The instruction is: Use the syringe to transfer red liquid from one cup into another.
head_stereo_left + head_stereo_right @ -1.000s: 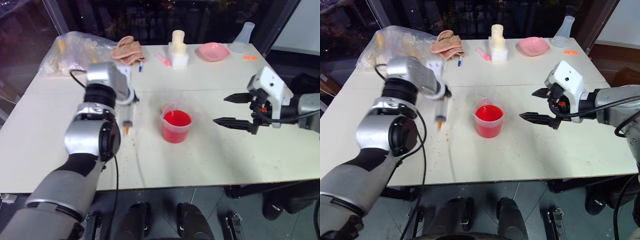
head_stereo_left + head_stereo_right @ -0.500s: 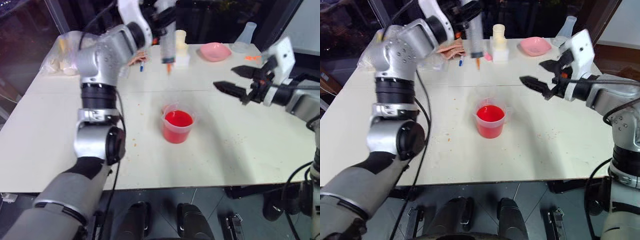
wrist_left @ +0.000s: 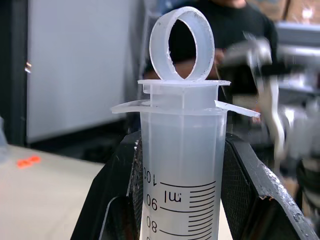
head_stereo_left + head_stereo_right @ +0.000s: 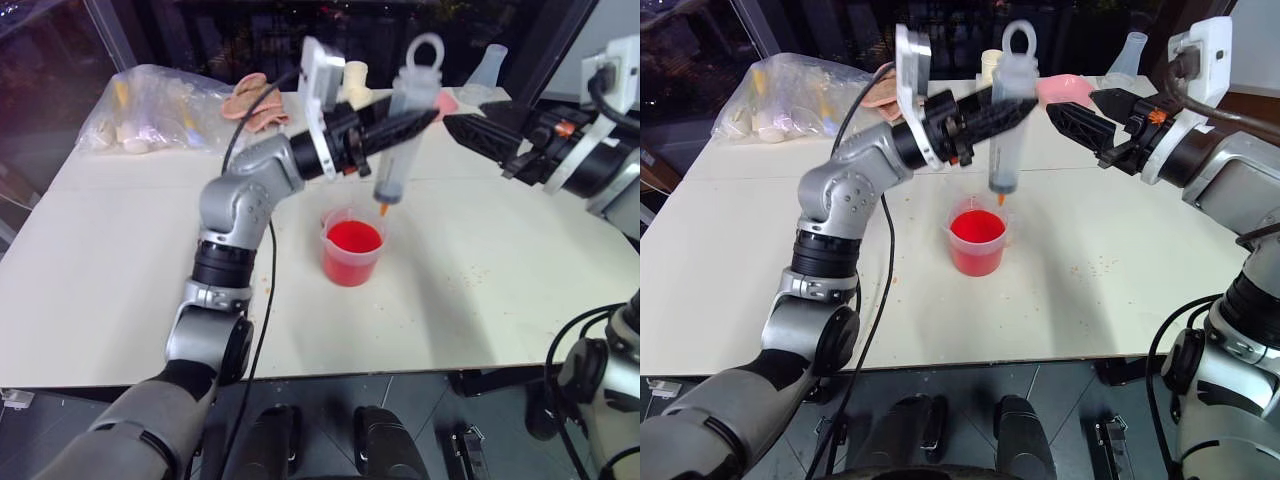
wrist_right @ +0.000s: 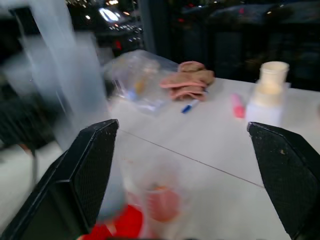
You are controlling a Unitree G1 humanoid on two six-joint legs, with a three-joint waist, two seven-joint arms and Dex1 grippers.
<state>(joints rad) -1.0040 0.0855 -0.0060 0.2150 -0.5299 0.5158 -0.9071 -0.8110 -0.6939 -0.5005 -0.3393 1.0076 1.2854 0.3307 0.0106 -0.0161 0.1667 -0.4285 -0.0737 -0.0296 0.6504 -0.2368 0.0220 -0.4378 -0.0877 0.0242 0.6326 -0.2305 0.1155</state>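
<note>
Left tool [image 4: 400,122] clamped on the syringe [image 4: 398,130] barrel. Syringe held upright above the cup [image 4: 352,251] of red liquid [image 4: 354,237] on the table [image 4: 500,290]: long axis vertical, orange tip down, plunger ring up, presumably for drawing. Right tool [image 4: 490,128] fingers apart, just beside the plunger, probably to pull it.

syringe [image 4: 399,130]: clear graduated barrel, ring-top plunger pushed in, upright, orange tip down, raised just above beaker
beaker [image 4: 352,251]: small clear cup, spout and handle, upright on bench
red liquid [image 4: 355,238]: fills beaker most of the way
</note>
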